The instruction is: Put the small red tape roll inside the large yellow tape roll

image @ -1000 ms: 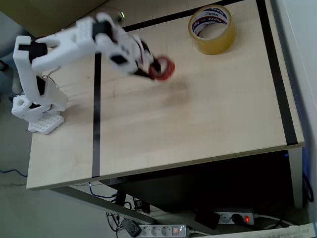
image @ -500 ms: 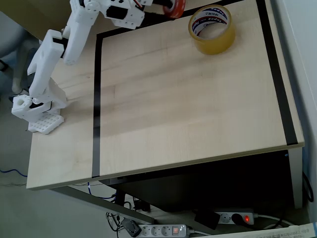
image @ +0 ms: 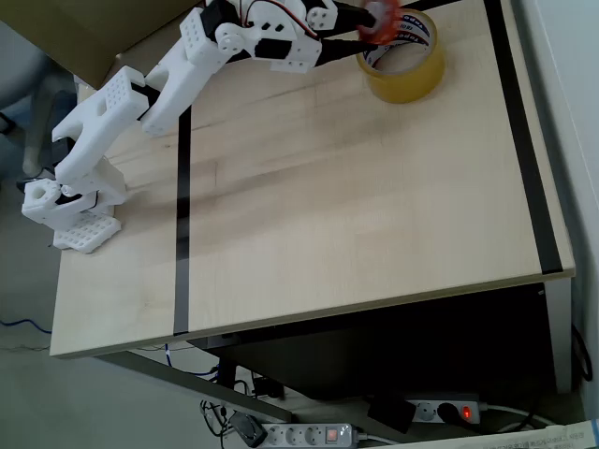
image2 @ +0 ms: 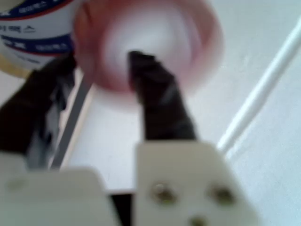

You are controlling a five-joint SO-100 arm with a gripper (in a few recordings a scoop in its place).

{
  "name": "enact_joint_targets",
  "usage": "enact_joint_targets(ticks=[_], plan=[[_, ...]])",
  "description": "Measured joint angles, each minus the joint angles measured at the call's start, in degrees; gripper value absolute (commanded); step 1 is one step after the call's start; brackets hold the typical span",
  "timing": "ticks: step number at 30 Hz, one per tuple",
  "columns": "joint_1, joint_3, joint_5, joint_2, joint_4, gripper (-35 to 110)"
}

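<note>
Pale wood with black tape lines forms the surface [image: 356, 206], where the large yellow tape roll [image: 404, 67] lies flat at the far right, its opening facing up to receive a smaller ring. The small red tape roll [image: 382, 13] is pinched in the jaws of the gripper [image2: 106, 68], one finger seemingly through its core, and is carried over the yellow roll's far-left rim. Its ring axis appears tilted rather than upright, though blur prevents certainty.

The overhead view looks steeply down on the whole pale wooden table [image: 356, 206] from afar. The wrist view rides just behind the black-tipped gripper [image2: 101, 77], very close. Both share the large translucent yellow tape roll [image: 402, 58].
</note>
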Motion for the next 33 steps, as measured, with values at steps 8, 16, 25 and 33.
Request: enact_joint_targets(ticks=[8,16,25,33], plan=[[1.3,0.2,0.0,0.0,2.2,20],[5.4,-3.3,-0.1,0.1,18.0,0],[8.2,14.9,1.1,20.7,36.9,0],[7.6,63.0,7.3,55.5,21.8,0]])
